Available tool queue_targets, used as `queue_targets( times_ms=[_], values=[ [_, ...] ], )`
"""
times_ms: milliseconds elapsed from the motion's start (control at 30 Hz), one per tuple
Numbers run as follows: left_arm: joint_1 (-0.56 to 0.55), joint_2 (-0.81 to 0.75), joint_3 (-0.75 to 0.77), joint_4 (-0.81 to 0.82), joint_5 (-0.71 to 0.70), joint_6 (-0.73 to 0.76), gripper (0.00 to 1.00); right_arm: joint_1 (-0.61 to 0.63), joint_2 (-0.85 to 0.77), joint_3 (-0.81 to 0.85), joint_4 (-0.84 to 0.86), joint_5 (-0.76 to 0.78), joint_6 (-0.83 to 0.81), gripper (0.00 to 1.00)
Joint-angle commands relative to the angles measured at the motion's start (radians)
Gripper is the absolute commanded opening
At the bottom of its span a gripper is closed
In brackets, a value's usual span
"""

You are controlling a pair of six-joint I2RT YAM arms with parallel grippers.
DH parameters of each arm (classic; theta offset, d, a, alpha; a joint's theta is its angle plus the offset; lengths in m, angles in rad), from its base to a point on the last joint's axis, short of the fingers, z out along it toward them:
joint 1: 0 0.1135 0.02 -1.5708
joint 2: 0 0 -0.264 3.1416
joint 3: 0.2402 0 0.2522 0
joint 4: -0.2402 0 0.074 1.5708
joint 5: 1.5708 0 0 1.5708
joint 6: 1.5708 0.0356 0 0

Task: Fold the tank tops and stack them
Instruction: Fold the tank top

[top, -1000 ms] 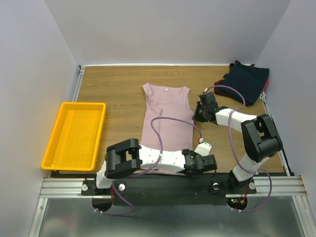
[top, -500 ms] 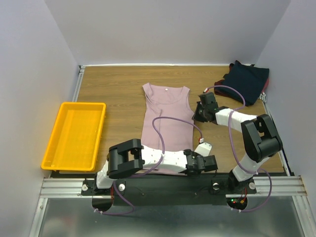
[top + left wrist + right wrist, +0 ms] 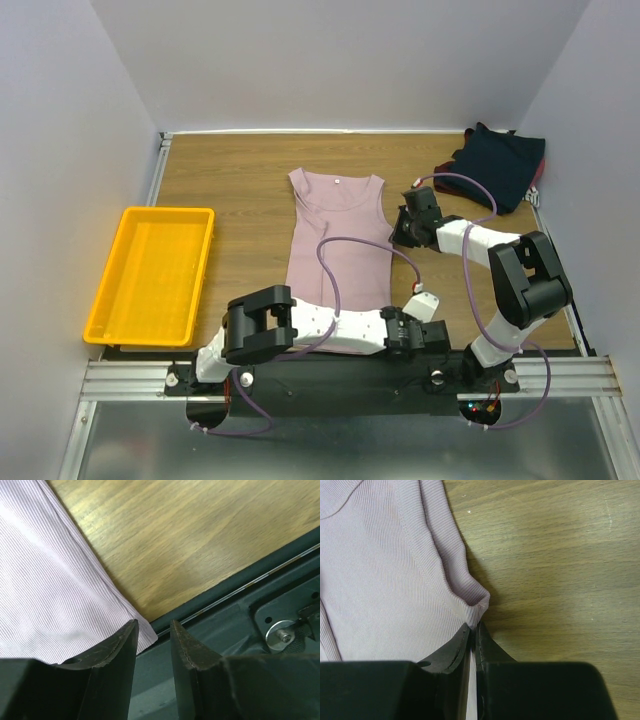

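Pink tank top [image 3: 337, 235] lies flat in the middle of the counter [image 3: 230, 175]. The right gripper [image 3: 473, 628] is pressed together, pinching the top's edge by the armhole, right of the middle of the frame. The left gripper [image 3: 154, 627] is spread apart over the top's lower right corner, holding nothing. Dark navy tank tops [image 3: 500, 165] sit piled in the upper right.

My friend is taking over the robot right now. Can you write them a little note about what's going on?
Left pincer: open beside the near right hem corner of the pink tank top, holding nothing.
Right pincer: shut on that top's right armhole edge.
The pink tank top lies spread out mid-table. The navy tank tops sit heaped in the far right corner.
Done: nothing stacked yet.
Left: fold every top, then stack them.
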Motion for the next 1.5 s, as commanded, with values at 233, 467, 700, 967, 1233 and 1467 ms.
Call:
queue_targets(
  times_ms=[233, 467, 700, 967, 1233, 1467],
  values=[
    [-0.029, 0.061, 0.13, -0.152, -0.103, 0.013, 0.47, -0.005, -0.023, 0.034, 0.034, 0.022, 0.007, 0.01],
    [-0.035, 0.08, 0.134, -0.149, -0.1, 0.01, 0.47, -0.003, -0.023, 0.034, 0.035, 0.024, 0.005, 0.01],
    [-0.037, 0.087, 0.147, -0.175, -0.134, 0.004, 0.45, -0.005, -0.02, 0.035, 0.034, 0.021, 0.007, 0.01],
    [-0.037, 0.089, 0.142, -0.167, -0.134, 0.004, 0.3, -0.005, -0.017, 0.037, 0.034, 0.022, 0.008, 0.01],
    [-0.037, 0.063, 0.134, -0.169, -0.153, -0.005, 0.07, -0.005, -0.014, 0.04, 0.034, 0.021, 0.008, 0.01],
    [-0.037, -0.02, 0.09, -0.152, -0.17, -0.043, 0.0, -0.005, -0.029, 0.045, 0.034, 0.016, 0.004, 0.01]
  ],
)
